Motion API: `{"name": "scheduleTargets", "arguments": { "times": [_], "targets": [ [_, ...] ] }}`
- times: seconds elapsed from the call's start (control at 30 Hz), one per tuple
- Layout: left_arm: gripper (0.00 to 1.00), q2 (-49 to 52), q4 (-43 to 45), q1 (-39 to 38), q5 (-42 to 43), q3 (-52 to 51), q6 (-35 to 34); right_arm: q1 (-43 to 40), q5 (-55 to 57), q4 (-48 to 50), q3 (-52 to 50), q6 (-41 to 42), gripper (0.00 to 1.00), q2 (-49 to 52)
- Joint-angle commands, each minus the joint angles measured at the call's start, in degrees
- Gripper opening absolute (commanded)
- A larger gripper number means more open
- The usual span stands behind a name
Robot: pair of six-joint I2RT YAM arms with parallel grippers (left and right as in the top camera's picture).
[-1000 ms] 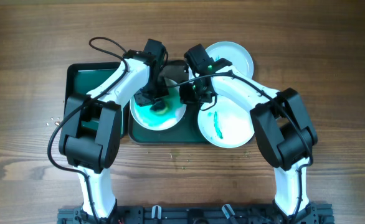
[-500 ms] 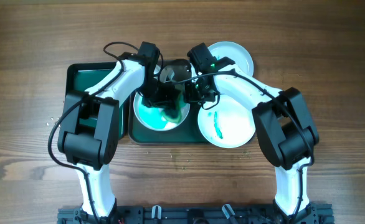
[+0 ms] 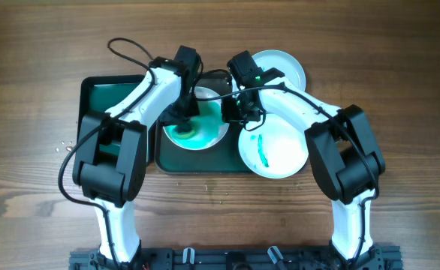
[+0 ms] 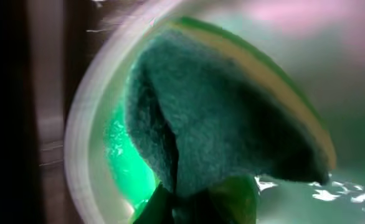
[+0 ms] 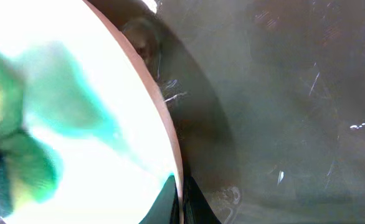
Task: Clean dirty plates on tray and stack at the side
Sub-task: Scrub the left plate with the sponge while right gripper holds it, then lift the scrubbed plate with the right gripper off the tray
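A smeared plate (image 3: 207,126) lies in the middle of the dark green tray (image 3: 103,94). My left gripper (image 3: 187,118) is shut on a green sponge (image 4: 220,124) and presses it onto this plate, whose rim shows in the left wrist view (image 4: 81,143). My right gripper (image 3: 232,112) is shut on the plate's right rim (image 5: 177,186), one jaw on each side. A second plate (image 3: 276,150) with a teal streak lies at the tray's right end. A third plate, with a bit of teal on it, lies on the table behind it.
The tray's left part (image 3: 111,105) holds no plates. Bare wooden table (image 3: 40,60) surrounds the tray. Small crumbs (image 3: 62,146) lie left of the tray and along its front edge. Both arms cross over the tray's back half.
My left gripper swept the sponge right across the plate and back to the left. The plate shifted slightly toward the back. My right gripper kept its hold on the rim.
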Motion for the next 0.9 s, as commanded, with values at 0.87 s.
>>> {"name": "scheduleTargets", "arguments": {
  "times": [0.87],
  "targets": [
    [0.04, -7.87, -4.26, 13.18, 21.2, 14.36, 11.65, 0.42, 0.15, -1.55, -0.11, -4.7, 0.04, -2.8]
  ]
}}
